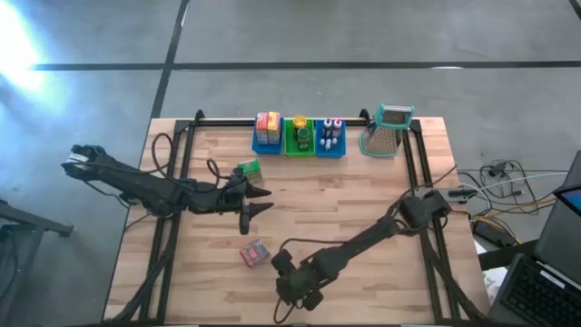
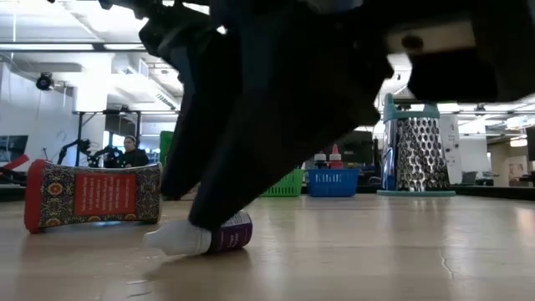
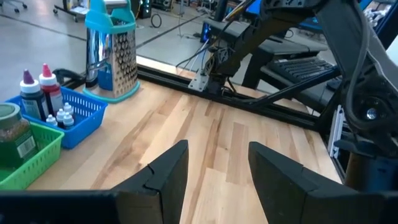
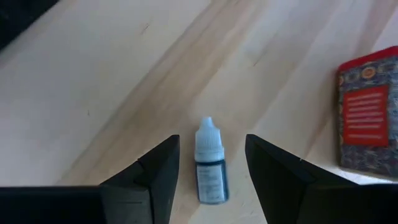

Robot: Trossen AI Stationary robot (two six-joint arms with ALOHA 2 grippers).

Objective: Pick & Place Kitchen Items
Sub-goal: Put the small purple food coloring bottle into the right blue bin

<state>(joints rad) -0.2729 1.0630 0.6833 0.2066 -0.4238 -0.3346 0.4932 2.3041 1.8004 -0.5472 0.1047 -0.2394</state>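
Note:
A small bottle (image 4: 210, 167) with a white cap and a purple label (image 2: 219, 237) lies on its side on the wood near the table's front edge. My right gripper (image 4: 211, 142) slants down over it, open, one finger on each side, with a gap showing on both sides. A red patterned packet (image 1: 254, 252) lies flat just to the left of it. A green packet (image 1: 247, 169) lies farther back. My left gripper (image 3: 217, 168) hovers open and level over the table's middle left (image 1: 256, 204), with nothing between its fingers.
Along the far edge stand a blue bin with yellow-red boxes (image 1: 267, 133), a green bin (image 1: 300, 136), a blue bin with small bottles (image 1: 329, 134) and a metal grater (image 1: 388, 133). A black frame rail (image 1: 410, 168) runs along the table's sides. Bare wood lies between the arms.

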